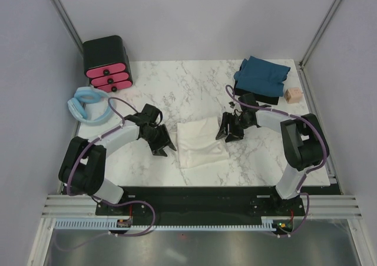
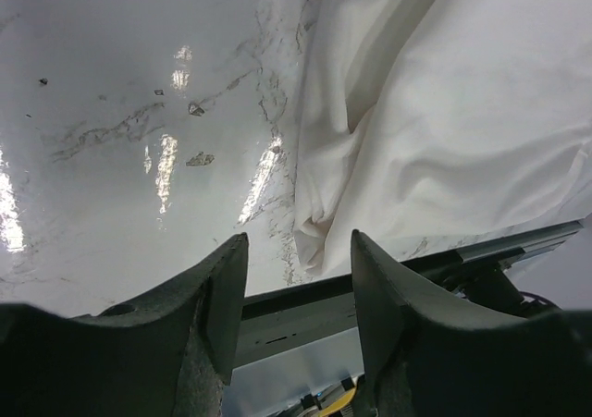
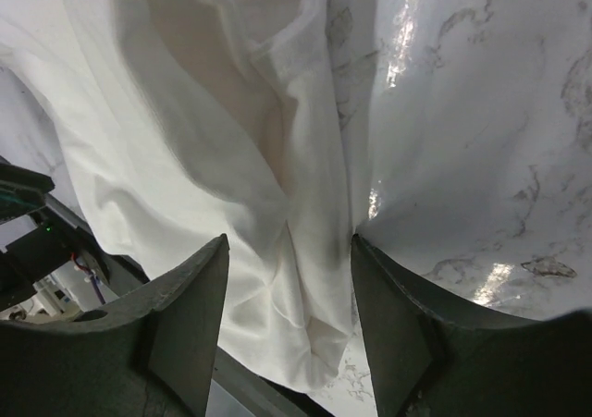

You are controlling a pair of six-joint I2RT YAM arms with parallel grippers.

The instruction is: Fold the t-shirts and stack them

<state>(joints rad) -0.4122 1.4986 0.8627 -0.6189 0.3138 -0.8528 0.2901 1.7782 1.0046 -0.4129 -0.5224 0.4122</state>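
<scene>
The cream-white t-shirt (image 1: 200, 141) lies folded into a rough rectangle at the middle of the marble table. The dark teal-blue t-shirt (image 1: 261, 75) lies folded at the back right. My left gripper (image 1: 164, 145) is open and empty, just left of the white shirt; the shirt's left edge (image 2: 388, 158) shows ahead of its fingers (image 2: 222, 297). My right gripper (image 1: 227, 131) is open at the white shirt's right edge, with the cloth (image 3: 231, 186) under and between its fingers (image 3: 388, 315), not pinched.
A black box with pink drawers (image 1: 107, 63) stands at the back left. A pale blue padded ring (image 1: 88, 105) lies in front of it. A small tan block (image 1: 293, 94) sits beside the teal shirt. Grey walls close in both sides.
</scene>
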